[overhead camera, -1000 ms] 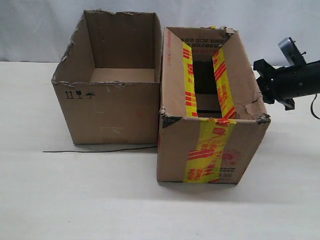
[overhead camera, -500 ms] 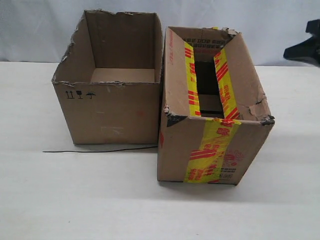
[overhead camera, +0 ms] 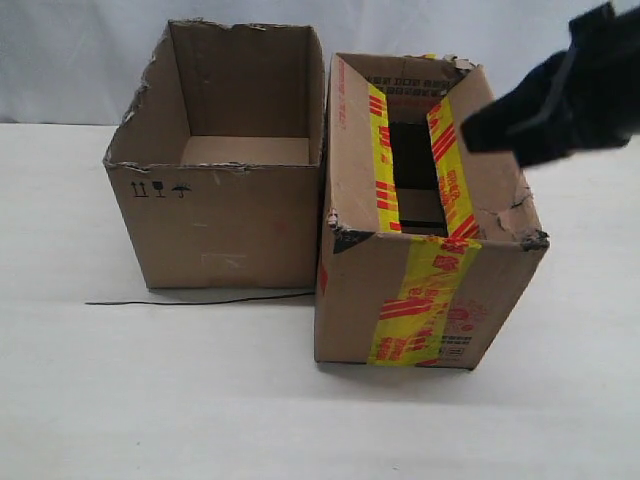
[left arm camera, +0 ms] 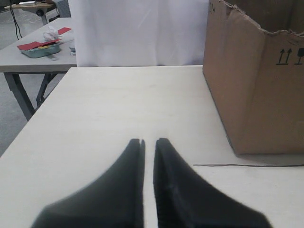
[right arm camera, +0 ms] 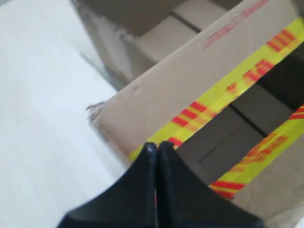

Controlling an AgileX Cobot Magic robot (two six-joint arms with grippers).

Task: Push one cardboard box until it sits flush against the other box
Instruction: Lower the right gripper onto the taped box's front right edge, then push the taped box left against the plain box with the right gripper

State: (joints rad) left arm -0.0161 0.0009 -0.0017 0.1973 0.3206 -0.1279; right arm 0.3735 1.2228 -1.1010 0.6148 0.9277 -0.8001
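Observation:
The cardboard box [overhead camera: 430, 290], with yellow-and-red tape, stands open-topped at the right. The other box [overhead camera: 215, 220], plain with a ragged rim, stands at its left. Their facing walls meet low down, with a thin gap at the rims. The taped box reaches nearer to the table's front. My right gripper [overhead camera: 470, 135], a blurred dark shape, hangs above the taped box's right wall. In the right wrist view it [right arm camera: 157, 144] is shut and empty over the taped rim [right arm camera: 190, 80]. My left gripper [left arm camera: 148, 141] is shut and empty above the table, apart from the plain box [left arm camera: 256, 95].
A thin black wire [overhead camera: 200, 298] lies on the white table [overhead camera: 150, 400] in front of the plain box. A white backdrop hangs behind. In the left wrist view, a grey side table [left arm camera: 38, 54] with small items stands past the table's edge.
My right gripper left the taped box's right wall, rose off to the upper right, then swung in above that box's right rim. The boxes barely shifted.

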